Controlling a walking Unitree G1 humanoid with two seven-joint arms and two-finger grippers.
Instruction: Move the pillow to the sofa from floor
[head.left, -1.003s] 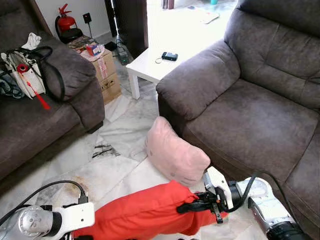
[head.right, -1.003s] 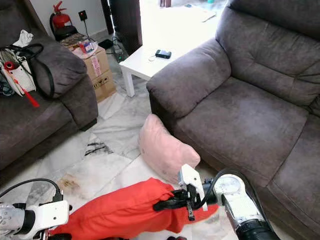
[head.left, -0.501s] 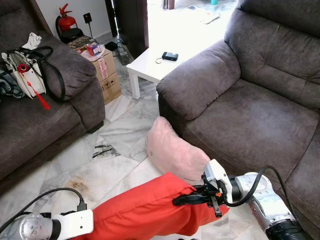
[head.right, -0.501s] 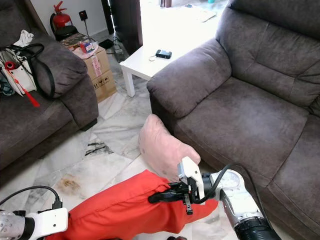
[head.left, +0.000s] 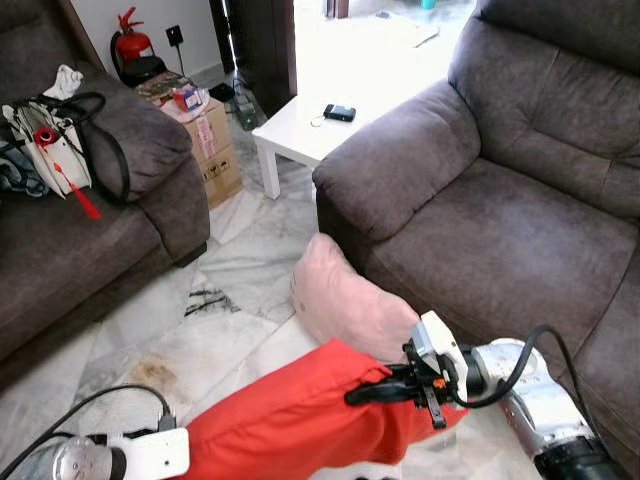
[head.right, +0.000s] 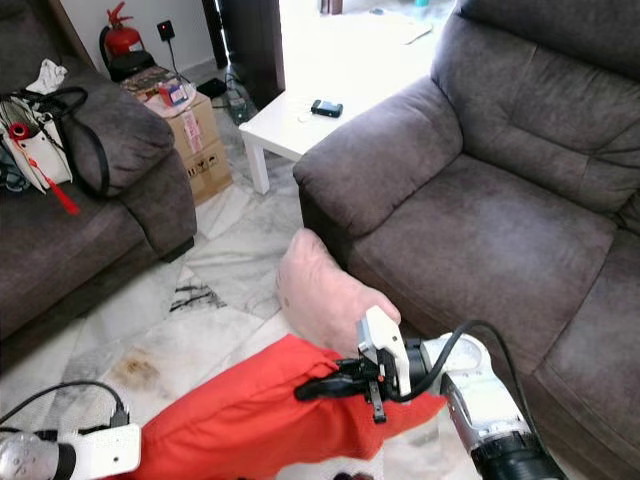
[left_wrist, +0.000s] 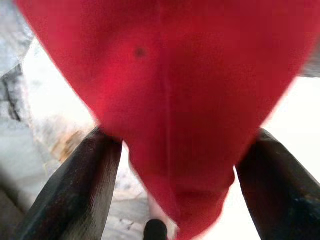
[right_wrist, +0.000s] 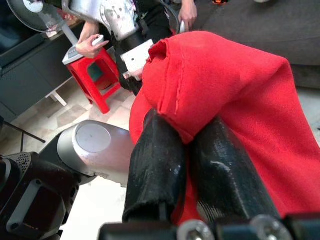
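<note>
I hold a red pillow (head.left: 300, 420) between my two arms, low in front of me and above the marble floor (head.left: 230, 260). My right gripper (head.left: 372, 392) has its two black fingers (right_wrist: 160, 165) pinched together on a fold at one corner of the red fabric, so it is clamped tight on that end. My left gripper (left_wrist: 170, 165) is at the opposite end of the pillow; in the left wrist view its two fingers (left_wrist: 80, 190) stand apart on either side of the red cloth, which bulges between them, and I cannot tell whether they are pressing on it. The pillow stretches across between the two grippers, sagging a little in the middle. Just beyond it a pink pillow (head.left: 345, 300) lies on the floor, leaning against the front of the grey sofa (head.left: 500, 210) on my right. A second grey sofa (head.left: 90, 230) stands on my left with a white bag (head.left: 55, 150) on its seat. Between the two sofas are a cardboard box (head.left: 210, 140) and a white desk (head.left: 300, 125) with a small dark object (head.left: 339, 112) on it, and a red fire extinguisher (head.left: 130, 42) stands by the far wall. In the right wrist view a person's hand (right_wrist: 90, 46) holds a remote near a red stool (right_wrist: 97, 75).
</note>
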